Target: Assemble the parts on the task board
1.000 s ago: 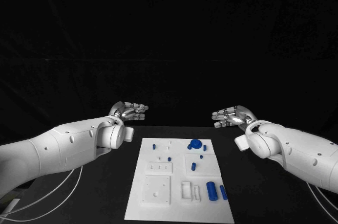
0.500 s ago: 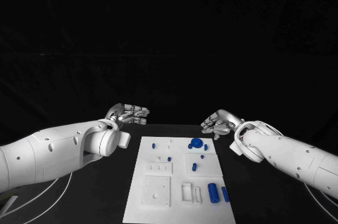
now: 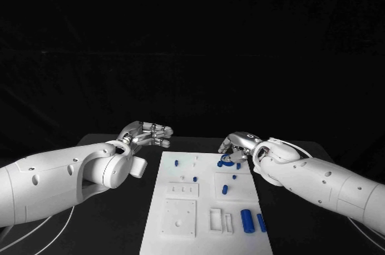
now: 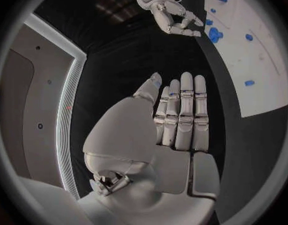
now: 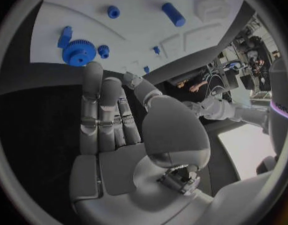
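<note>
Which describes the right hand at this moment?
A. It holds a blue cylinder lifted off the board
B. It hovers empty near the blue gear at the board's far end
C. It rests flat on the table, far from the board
B: the right hand holds nothing and sits by the blue gear at the far end of the task board.

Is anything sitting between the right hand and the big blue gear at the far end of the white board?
Nothing visible. The right hand hovers, holding nothing, just short of the large blue toothed gear, with only bare black table and white task board between them; a smaller blue gear sits beside it.
</note>
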Robot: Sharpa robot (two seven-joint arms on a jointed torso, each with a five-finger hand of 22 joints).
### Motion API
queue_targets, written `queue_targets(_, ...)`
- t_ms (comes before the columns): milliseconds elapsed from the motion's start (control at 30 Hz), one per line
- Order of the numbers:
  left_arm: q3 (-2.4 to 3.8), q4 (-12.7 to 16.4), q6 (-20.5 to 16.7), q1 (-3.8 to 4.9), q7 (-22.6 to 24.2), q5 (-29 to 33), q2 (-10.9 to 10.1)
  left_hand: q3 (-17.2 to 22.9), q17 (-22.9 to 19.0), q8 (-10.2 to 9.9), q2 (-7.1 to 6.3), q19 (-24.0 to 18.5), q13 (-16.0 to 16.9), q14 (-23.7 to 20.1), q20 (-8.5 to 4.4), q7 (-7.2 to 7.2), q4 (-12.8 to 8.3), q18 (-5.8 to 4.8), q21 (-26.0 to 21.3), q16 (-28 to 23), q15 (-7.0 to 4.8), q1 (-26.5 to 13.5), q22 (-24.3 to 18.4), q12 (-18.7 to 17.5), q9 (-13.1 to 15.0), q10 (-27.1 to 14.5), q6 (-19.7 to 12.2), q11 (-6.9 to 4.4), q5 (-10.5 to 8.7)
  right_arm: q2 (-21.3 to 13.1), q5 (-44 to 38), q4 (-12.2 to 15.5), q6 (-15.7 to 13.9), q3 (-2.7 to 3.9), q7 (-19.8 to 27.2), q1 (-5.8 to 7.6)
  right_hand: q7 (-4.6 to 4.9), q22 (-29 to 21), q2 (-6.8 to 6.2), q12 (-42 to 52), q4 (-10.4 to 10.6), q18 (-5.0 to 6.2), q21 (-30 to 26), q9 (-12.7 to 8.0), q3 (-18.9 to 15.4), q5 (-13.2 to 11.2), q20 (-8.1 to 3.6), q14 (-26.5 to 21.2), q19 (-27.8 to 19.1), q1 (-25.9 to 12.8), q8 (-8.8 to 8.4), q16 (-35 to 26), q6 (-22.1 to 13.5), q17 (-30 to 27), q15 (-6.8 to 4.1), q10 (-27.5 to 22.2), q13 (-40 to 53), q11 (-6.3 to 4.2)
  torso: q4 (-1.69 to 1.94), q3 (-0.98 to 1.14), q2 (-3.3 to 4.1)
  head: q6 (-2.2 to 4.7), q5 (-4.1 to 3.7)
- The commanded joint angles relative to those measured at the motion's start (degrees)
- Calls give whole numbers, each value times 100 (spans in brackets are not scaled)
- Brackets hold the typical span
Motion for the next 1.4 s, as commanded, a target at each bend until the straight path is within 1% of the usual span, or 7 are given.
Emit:
queue_targets(33,14,106,141,54,55,-60,-30,2,-8,-17,9,-42,0,-47,-19,-15,-31,-51,24,25,3,-67,11,-37,-5,-47,-40,16,30,25,-818,2,138,3,-176,2,-18,66,-55,20,-14,108,-5,-8,8,-27,33,-15,9,16,-21,59,-12,-63,38,-44,-1,1,59,-13,122,2,-42)
queue_targets(333,28,288,164,144,30,-104,-86,-3,-16,-16,-1,-51,0,-53,-15,-10,-30,-50,29,32,7,-87,17,-37,-5,-60,-54,22,25,52,-1358,22,247,3,-394,2,-54,214,-109,22,-11,87,-143,-11,-78,-91,41,-34,70,127,-23,167,-60,-228,44,-243,-2,-10,115,-24,222,-4,-114)
queue_targets(633,32,353,190,168,3,-132,-99,-6,-24,-14,-6,-54,0,-56,-11,-8,-25,-48,30,39,9,-101,20,-36,-4,-71,-58,26,17,62,-1653,47,324,3,-529,1,-69,265,-148,19,-12,70,-334,-11,28,-230,35,-39,186,166,-24,231,-42,-296,37,-260,-3,-29,134,-28,281,9,-147)
queue_targets(800,34,366,197,179,-3,-141,-100,-8,-30,-14,-8,-56,0,-59,-8,-6,-25,-47,28,42,10,-103,19,-36,-4,-80,-61,29,7,86,-1743,30,361,3,-575,1,-73,308,-155,19,-13,68,-378,-11,117,-271,32,-39,205,164,-23,252,-28,-307,35,-248,-4,-34,151,-43,307,11,-164)
queue_targets(1033,38,391,215,198,-23,-159,-107,-10,-36,-15,-7,-54,0,-58,-7,-4,-21,-45,27,48,11,-110,19,-35,-4,-83,-66,31,4,105,-1868,-22,369,2,-649,0,-75,438,-198,18,-6,64,-454,-11,420,-423,28,-46,225,128,-23,272,8,-330,33,-215,-4,-41,175,-55,349,33,-184)
queue_targets(1300,40,412,232,223,-45,-165,-119,-13,-41,-14,-10,-52,0,-58,-6,-4,-18,-45,24,54,11,-112,18,-35,-4,-86,-70,32,-9,119,-1956,-49,400,2,-698,0,-68,594,-196,18,0,66,-496,-10,944,-794,28,-47,225,120,-22,292,53,-335,34,-161,-5,-44,173,-64,389,43,-177)
queue_targets(1400,40,420,241,230,-53,-167,-122,-13,-41,-14,-10,-52,0,-58,-6,-4,-18,-45,24,54,11,-112,18,-35,-4,-86,-70,32,-9,121,-1971,-51,419,2,-708,0,-66,640,-200,18,9,68,-500,-9,1082,-855,29,-50,221,104,-22,299,69,-333,35,-143,-5,-44,177,-71,402,49,-185)
